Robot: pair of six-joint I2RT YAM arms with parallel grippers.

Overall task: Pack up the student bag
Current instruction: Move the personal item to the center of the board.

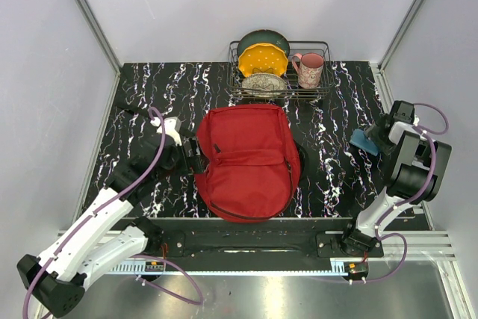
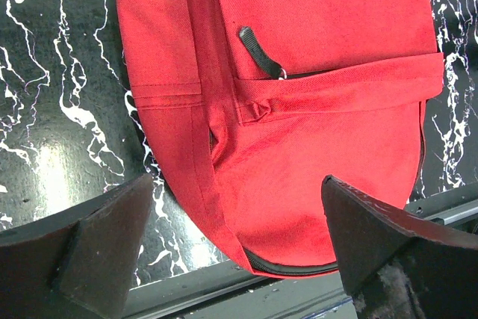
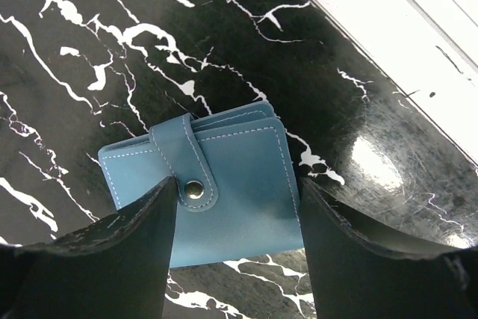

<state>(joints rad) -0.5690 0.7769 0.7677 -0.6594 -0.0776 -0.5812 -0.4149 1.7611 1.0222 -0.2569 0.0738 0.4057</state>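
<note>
The student bag (image 1: 246,158), a red backpack, lies flat mid-table with its zips shut; the left wrist view shows its front pocket and black zip pull (image 2: 314,72). My left gripper (image 1: 196,156) (image 2: 237,178) hovers wide open over the bag's left lower edge, holding nothing. A blue snap wallet (image 1: 362,142) (image 3: 246,147) lies at the table's right. My right gripper (image 1: 376,138) (image 3: 239,181) is closed in on it: the right finger (image 3: 351,259) meets the wallet's edge, and the left finger (image 3: 112,252) covers its strap side.
A wire dish rack (image 1: 326,87) at the back holds a dark plate, a yellow plate (image 1: 261,59), a patterned bowl and a pink mug (image 1: 310,69). A metal rail (image 1: 246,225) runs along the near edge under the bag's bottom. Walls close both sides.
</note>
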